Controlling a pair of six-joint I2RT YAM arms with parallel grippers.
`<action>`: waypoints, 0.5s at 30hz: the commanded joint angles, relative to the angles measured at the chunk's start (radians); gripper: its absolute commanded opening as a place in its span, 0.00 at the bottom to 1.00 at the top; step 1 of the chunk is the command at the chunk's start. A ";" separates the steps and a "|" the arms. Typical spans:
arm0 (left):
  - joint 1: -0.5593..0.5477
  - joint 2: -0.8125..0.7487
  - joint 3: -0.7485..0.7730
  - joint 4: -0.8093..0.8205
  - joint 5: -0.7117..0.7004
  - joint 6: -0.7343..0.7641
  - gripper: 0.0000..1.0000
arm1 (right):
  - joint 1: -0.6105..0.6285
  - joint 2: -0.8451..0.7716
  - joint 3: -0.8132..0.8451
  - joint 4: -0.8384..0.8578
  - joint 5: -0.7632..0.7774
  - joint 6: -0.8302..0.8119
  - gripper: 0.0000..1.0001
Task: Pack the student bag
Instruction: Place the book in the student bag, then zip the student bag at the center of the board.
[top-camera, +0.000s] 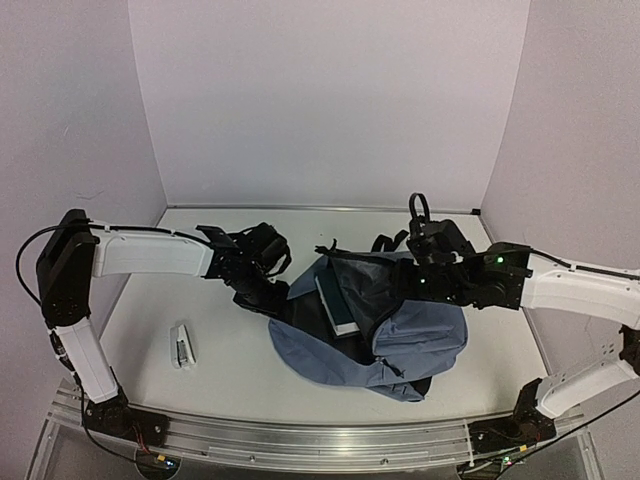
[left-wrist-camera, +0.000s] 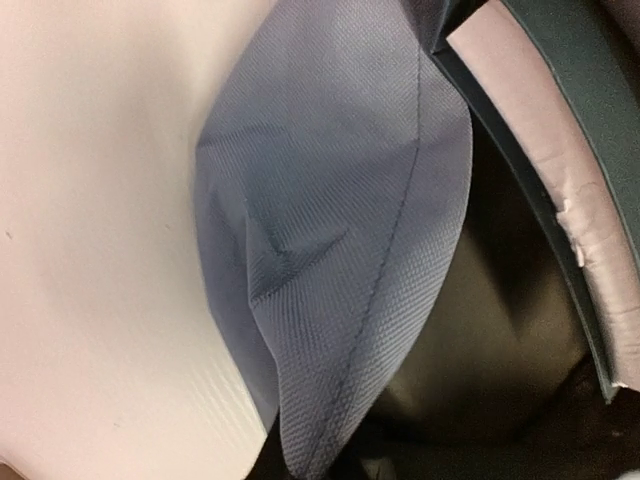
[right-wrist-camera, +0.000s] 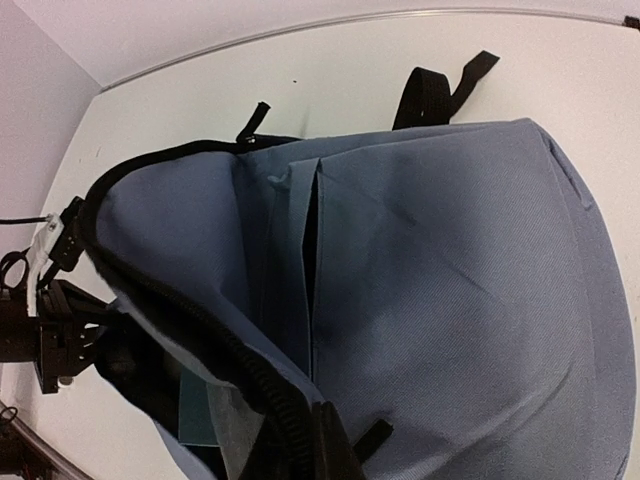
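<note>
The student bag (top-camera: 420, 340) lies mid-table, blue-grey, with its zipped mouth open toward the left. A dark teal book (top-camera: 335, 303) stands partly inside the mouth. My left gripper (top-camera: 258, 290) is at the bag's left rim, shut on the fabric edge. In the left wrist view that edge (left-wrist-camera: 330, 200) runs down into the jaws, and the book (left-wrist-camera: 560, 150) shows its pale pages at right. My right gripper (top-camera: 412, 283) is shut on the bag's upper rim. In the right wrist view the black zipper (right-wrist-camera: 200, 320) runs into the jaws, beside the front pocket slit (right-wrist-camera: 312, 260).
A small white stapler-like object (top-camera: 182, 345) lies on the table at the near left. Black straps (right-wrist-camera: 440, 85) trail from the bag's far side. White walls close in the table at the back and on both sides.
</note>
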 joint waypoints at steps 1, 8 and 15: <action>0.002 -0.089 -0.030 0.027 -0.189 -0.156 0.00 | -0.021 0.038 0.067 0.006 0.094 0.015 0.00; 0.064 -0.290 -0.188 0.275 -0.230 -0.346 0.00 | -0.096 0.015 0.067 0.006 0.129 0.006 0.00; 0.100 -0.416 -0.299 0.447 -0.202 -0.415 0.00 | -0.164 -0.064 0.037 0.007 0.143 -0.011 0.00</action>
